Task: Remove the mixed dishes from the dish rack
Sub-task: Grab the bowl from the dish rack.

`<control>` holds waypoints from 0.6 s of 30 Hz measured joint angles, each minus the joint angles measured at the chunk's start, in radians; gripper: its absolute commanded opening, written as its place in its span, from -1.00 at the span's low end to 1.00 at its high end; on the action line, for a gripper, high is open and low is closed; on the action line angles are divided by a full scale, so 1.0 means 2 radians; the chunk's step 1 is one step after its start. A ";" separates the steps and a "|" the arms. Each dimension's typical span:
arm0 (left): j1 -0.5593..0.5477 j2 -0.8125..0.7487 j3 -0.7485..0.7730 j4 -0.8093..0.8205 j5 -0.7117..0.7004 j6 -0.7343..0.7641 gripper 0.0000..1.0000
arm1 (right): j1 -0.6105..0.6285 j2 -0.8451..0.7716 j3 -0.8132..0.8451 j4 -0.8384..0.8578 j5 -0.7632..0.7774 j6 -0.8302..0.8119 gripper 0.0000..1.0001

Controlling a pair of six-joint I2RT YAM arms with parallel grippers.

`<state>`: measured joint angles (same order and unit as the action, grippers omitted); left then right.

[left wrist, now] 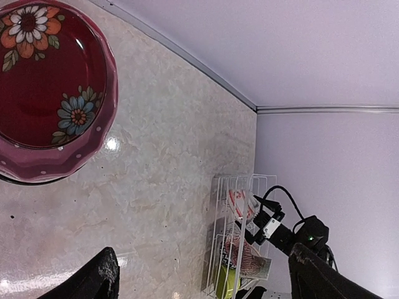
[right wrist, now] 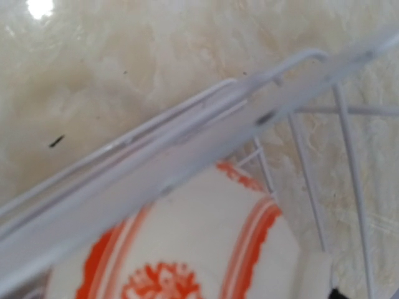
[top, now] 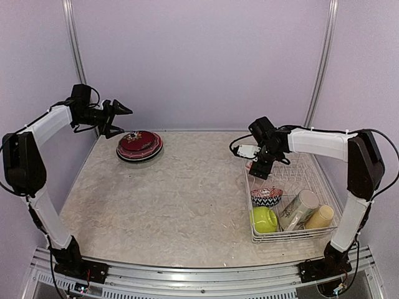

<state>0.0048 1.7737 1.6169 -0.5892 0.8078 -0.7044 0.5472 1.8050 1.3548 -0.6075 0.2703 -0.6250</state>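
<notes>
The white wire dish rack (top: 312, 175) stands at the right. In its near end lie a blue-chevron bowl (top: 267, 196), a lime-green bowl (top: 264, 219), a cream mug (top: 299, 208) and a yellow mug (top: 320, 217). My right gripper (top: 257, 170) reaches down into the rack's far left corner, right over a red-patterned bowl (right wrist: 187, 249) just behind the rack's rim wire (right wrist: 187, 143); its fingers are hidden. A dark red flowered plate (top: 139, 144) tops a stack at the far left. My left gripper (top: 124, 122) hangs open and empty above and left of that stack.
The left wrist view shows the dark red plate (left wrist: 53, 81) below, and the rack (left wrist: 240, 249) and right arm (left wrist: 290, 233) far off. The back wall runs close behind the plate stack. Upright frame posts stand at the back corners.
</notes>
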 measured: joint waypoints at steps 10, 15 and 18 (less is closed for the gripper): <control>0.000 0.000 -0.002 0.003 0.002 -0.002 0.79 | -0.005 0.010 0.016 -0.006 -0.014 0.001 0.01; 0.000 0.000 -0.004 0.003 0.002 -0.003 0.79 | -0.005 0.010 0.020 -0.014 -0.015 0.008 -0.16; -0.003 0.000 -0.004 0.004 0.002 -0.003 0.80 | -0.005 0.010 0.021 -0.015 -0.012 0.014 -0.31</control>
<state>-0.0013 1.7737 1.6093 -0.5816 0.8108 -0.7097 0.5377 1.8240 1.3960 -0.6373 0.2462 -0.5972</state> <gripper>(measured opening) 0.897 0.706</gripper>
